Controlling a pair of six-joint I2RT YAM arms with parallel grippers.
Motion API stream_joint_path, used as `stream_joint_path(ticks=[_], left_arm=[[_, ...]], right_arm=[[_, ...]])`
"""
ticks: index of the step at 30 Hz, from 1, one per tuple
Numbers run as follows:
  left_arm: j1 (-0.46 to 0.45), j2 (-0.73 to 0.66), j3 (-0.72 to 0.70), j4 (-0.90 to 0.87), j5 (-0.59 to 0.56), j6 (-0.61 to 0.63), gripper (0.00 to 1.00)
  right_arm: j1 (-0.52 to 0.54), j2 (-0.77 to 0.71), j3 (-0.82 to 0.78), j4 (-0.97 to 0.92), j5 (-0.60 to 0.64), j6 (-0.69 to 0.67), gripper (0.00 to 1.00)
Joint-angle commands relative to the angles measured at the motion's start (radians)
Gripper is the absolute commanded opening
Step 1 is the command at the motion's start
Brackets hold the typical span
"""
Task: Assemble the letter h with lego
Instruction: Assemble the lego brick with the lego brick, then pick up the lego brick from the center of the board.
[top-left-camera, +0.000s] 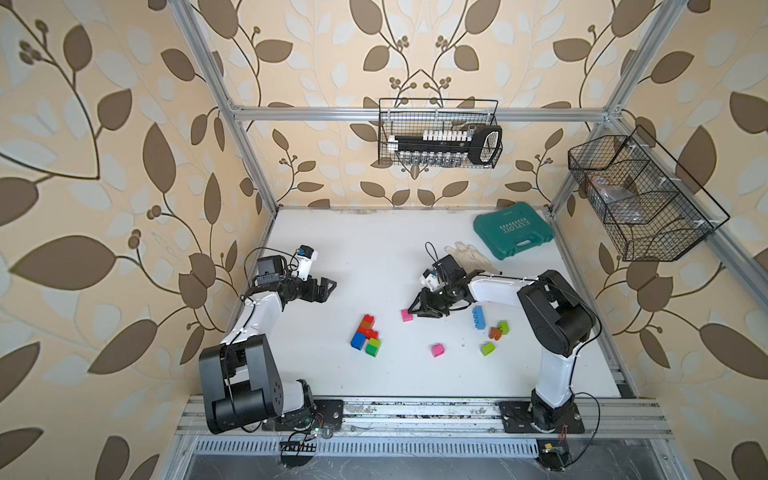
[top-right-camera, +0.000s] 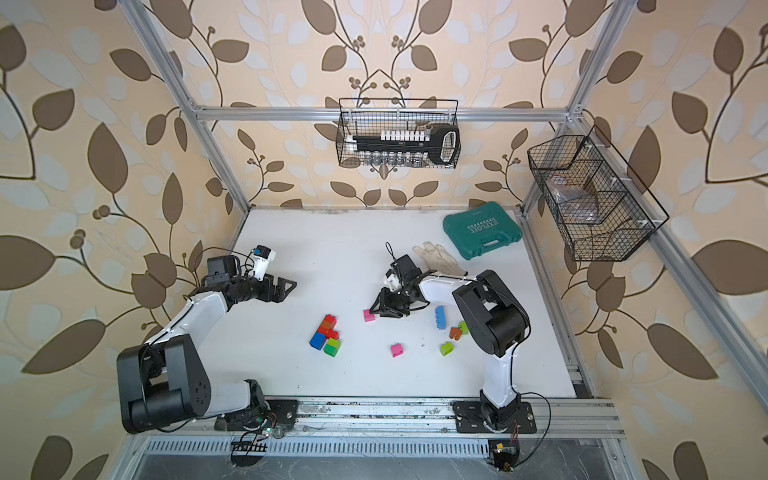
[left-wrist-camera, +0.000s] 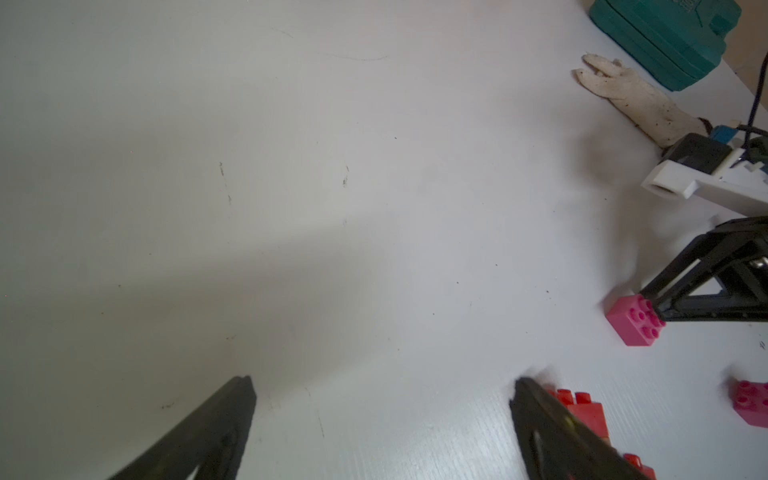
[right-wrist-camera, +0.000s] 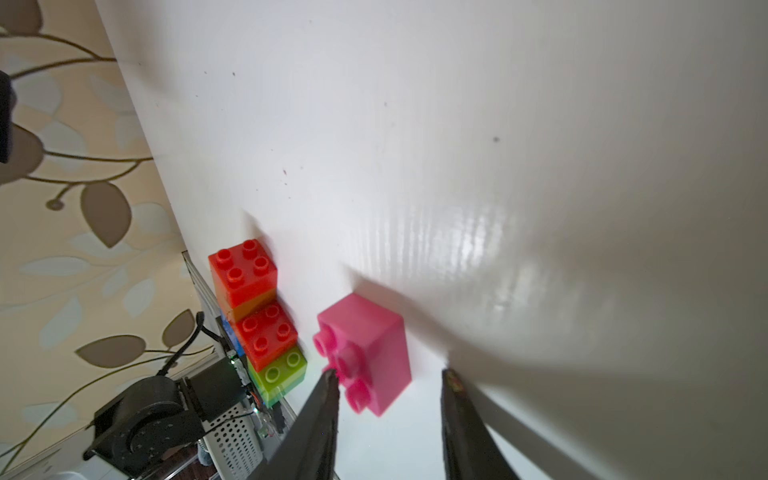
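As a top view shows, the pink brick (top-left-camera: 407, 315) lies on the counter (top-left-camera: 374, 257), apart from the build (top-left-camera: 365, 332). Left wrist: left fingers (left-wrist-camera: 224, 419) spread, empty. Right wrist: right fingers (right-wrist-camera: 324, 407) parted at it, not pinching. Judged: fetching step; next needs a pinch.

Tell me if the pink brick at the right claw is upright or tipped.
Tipped: the pink brick lies on its side, studs facing the right claw.
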Motion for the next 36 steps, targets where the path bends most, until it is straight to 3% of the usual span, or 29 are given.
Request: stream_joint_path(ticks=[1, 5, 14, 18, 25, 31, 36], left_arm=[[-0.002, -0.027, -0.008, -0.003, 0.037, 0.023, 0.99], [-0.007, -0.027, -0.012, -0.006, 0.038, 0.035, 0.99], [-0.112, -0.027, -0.002, -0.079, 0.044, 0.136, 0.99], [-0.147, -0.018, 0.013, -0.106, 0.034, 0.161, 0.99], [-0.161, -0.012, 0.013, -0.125, 0.042, 0.171, 0.99], [-0.162, -0.007, 0.019, -0.139, 0.033, 0.163, 0.99], [-0.164, -0.001, 0.027, -0.156, 0.04, 0.169, 0.99]], right_arm=[[0.002, -0.042, -0.031, -0.133, 0.113, -0.071, 0.38], [0.002, -0.175, -0.025, -0.245, 0.179, -0.137, 0.43], [-0.016, -0.462, -0.048, -0.638, 0.643, -0.261, 0.55], [-0.028, -0.564, -0.116, -0.738, 0.677, -0.215, 0.55], [-0.012, -0.731, -0.265, -0.75, 0.605, -0.068, 0.57], [-0.012, -0.669, -0.333, -0.693, 0.647, 0.041, 0.57], [-0.015, -0.572, -0.357, -0.599, 0.644, -0.008, 0.55]])
